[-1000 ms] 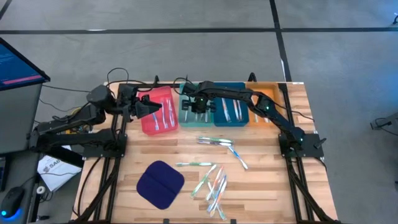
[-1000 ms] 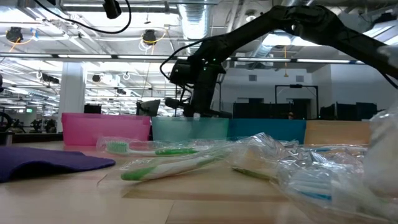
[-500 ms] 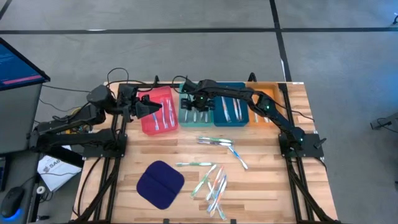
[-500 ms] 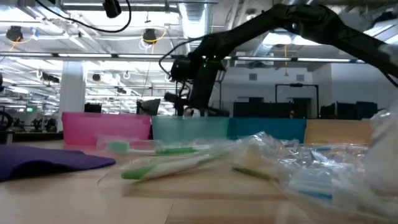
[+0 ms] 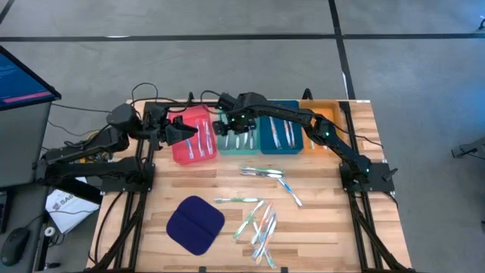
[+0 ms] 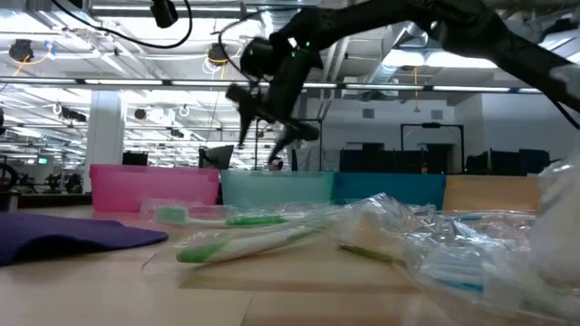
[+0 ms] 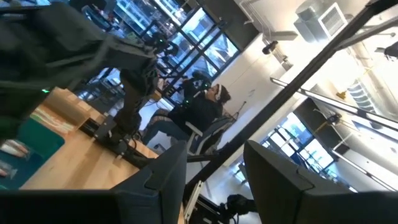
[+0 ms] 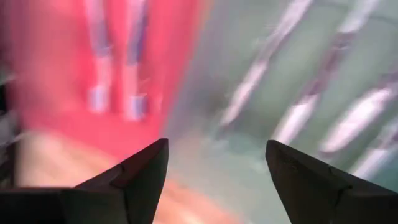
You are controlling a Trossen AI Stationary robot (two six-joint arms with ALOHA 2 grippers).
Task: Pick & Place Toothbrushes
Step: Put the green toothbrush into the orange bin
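Four trays stand in a row at the table's far edge: red (image 5: 182, 148), teal (image 5: 227, 145), blue (image 5: 267, 145) and orange (image 5: 324, 120). Toothbrushes lie in the red (image 8: 99, 56), teal (image 8: 298, 118) and blue (image 5: 283, 135) trays. Loose toothbrushes (image 5: 260, 225) lie on the wood toward the near edge, some in clear wrap (image 6: 236, 237). My right gripper (image 8: 214, 171) hangs open and empty above the teal tray's left part, near the red tray (image 6: 272, 136). My left gripper (image 7: 214, 180) stays open and empty over the red tray (image 5: 188, 130), pointing into the room.
A dark blue cloth pad (image 5: 195, 224) lies near the front left. More toothbrushes (image 5: 261, 173) (image 5: 289, 190) (image 5: 236, 200) are scattered mid-table. A monitor (image 5: 21, 80) stands left of the table. A seated person (image 7: 202, 106) shows beyond the table in the left wrist view.
My right gripper has risen from down in the teal tray to well above its rim, shifting slightly toward the red tray and rolling about its own axis. The left arm has kept still.
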